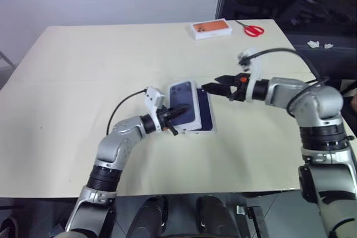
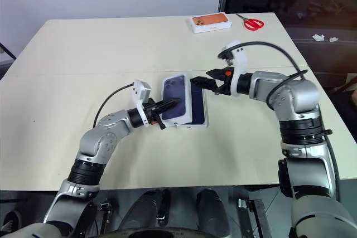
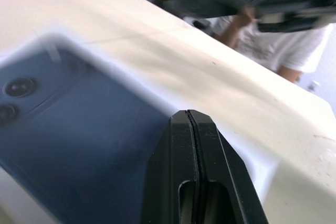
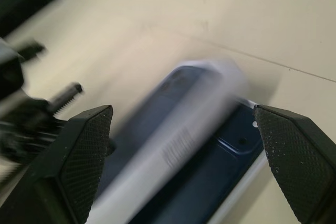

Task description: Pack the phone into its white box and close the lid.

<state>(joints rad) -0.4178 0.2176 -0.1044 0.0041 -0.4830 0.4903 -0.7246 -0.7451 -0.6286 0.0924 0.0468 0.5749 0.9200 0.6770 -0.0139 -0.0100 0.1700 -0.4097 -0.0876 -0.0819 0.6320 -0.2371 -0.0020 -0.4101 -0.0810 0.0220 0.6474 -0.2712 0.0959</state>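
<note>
1. Cream table (image 1: 83, 82), mid area: white box (image 2: 202, 122) holds the phone (image 2: 198, 107); the lid (image 2: 177, 100) lies skewed over their left part.
2. Left gripper (image 2: 170, 105) pressed together, tips resting on the lid's printed top.
3. Right gripper (image 1: 211, 88) spread wide, just beside the box's far right corner, holding nothing.
4. Orange-printed box (image 1: 212, 29) and red scissors (image 1: 252, 29) sit close together at the far edge.

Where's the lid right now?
In the head views the lid lies mid-table, askew over the left part of the white box with the phone still partly uncovered; the shut left gripper rests on it, the open right gripper beside it.
</note>
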